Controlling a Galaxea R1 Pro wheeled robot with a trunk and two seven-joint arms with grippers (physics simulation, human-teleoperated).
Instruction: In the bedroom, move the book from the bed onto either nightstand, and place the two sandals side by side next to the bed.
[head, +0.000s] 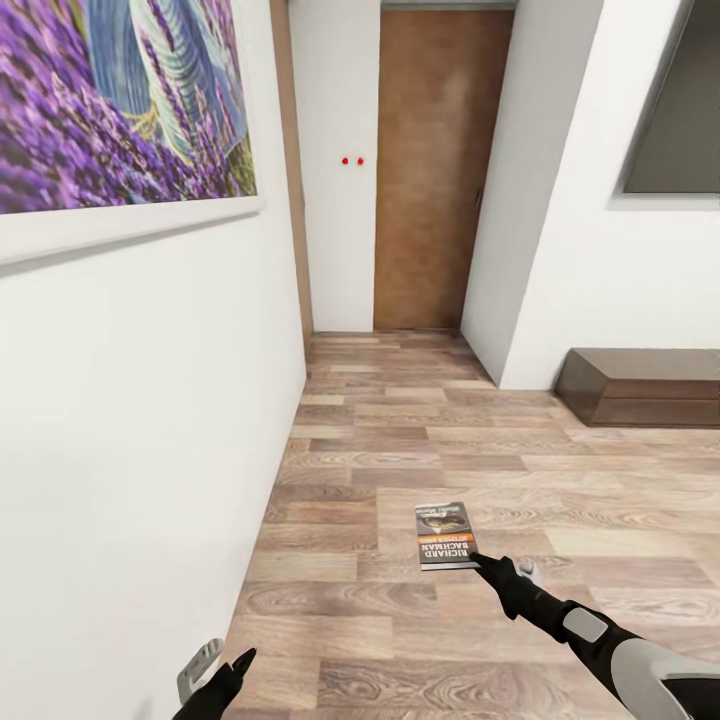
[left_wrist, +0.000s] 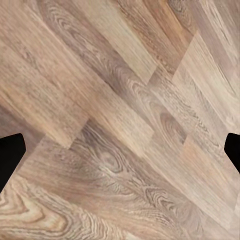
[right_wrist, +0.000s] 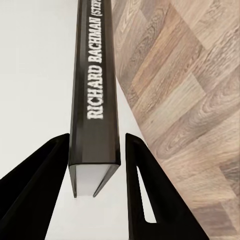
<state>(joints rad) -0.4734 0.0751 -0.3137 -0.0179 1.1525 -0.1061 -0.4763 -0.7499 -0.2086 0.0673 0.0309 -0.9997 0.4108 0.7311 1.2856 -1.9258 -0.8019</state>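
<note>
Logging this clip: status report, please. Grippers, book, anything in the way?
Right gripper shut on the book, carried over plank floor. Left gripper open, empty. White wall close at left; closed door ahead.

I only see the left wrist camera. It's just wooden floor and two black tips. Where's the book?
Observer: The right gripper holds the book by one end, above the floor.
Operator: What's in front of us?
Observer: A brown door at the end of the hallway.
Operator: And my left gripper?
Observer: The left gripper hangs low beside the white wall, open and empty.
</note>
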